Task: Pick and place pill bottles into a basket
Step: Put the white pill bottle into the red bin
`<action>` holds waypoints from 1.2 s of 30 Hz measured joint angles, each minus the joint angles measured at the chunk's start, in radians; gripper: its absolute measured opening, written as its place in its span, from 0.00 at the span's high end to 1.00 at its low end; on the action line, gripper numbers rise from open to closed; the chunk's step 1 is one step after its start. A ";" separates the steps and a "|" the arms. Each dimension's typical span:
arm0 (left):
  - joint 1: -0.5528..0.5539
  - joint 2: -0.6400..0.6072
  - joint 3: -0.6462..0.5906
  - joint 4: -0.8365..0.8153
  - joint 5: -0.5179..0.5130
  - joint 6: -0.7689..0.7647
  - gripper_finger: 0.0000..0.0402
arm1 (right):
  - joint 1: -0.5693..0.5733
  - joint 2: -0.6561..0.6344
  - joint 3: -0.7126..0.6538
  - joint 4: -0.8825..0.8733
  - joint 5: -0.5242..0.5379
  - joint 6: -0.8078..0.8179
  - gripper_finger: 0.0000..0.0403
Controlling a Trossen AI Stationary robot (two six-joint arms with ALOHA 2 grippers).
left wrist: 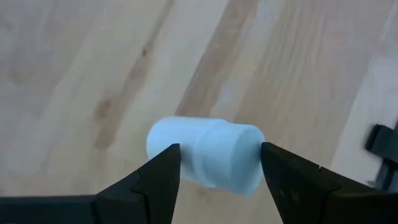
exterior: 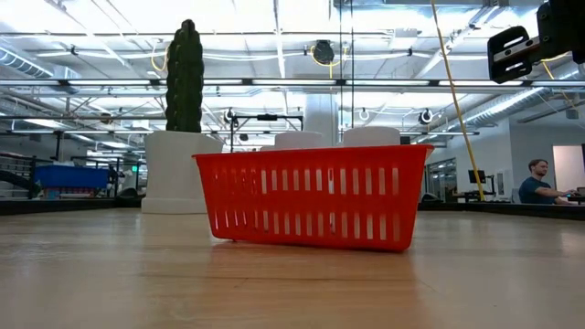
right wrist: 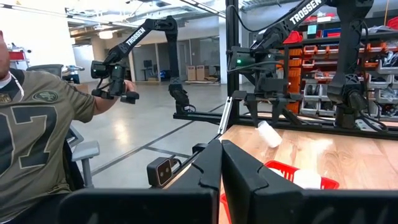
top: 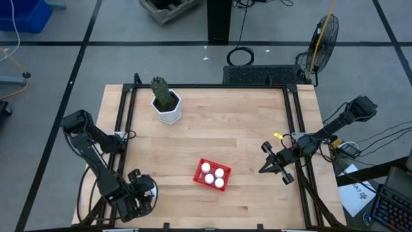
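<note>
My left gripper (top: 138,193) is near the table's near left corner, part open above a white pill bottle (left wrist: 205,155). That bottle also shows in the right wrist view (right wrist: 268,134), tilted below the left gripper. The red mesh basket (top: 212,174) stands right of the table's middle, toward the near edge, with several white pill bottles (top: 212,174) upright in it. My right gripper (top: 273,164) is right of the basket, off the table top, shut and empty; its fingers meet in the right wrist view (right wrist: 221,163). My left gripper does not hold the pill bottle yet; its two fingers (left wrist: 165,177) are above it, one over its side and one by its end. The fingers come from above. The bottle lies on its side on the table.
A white hexagonal pot with a green cactus (top: 168,106) stands at the far left of the table. Black rails (top: 296,129) run along the table's sides. A person (right wrist: 37,124) sits beyond the table; another person (exterior: 535,183) sits far off in the room.
</note>
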 joint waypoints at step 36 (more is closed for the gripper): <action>0.160 0.055 0.000 0.006 0.146 -0.251 0.44 | 0.000 0.000 0.000 0.000 0.000 0.000 0.99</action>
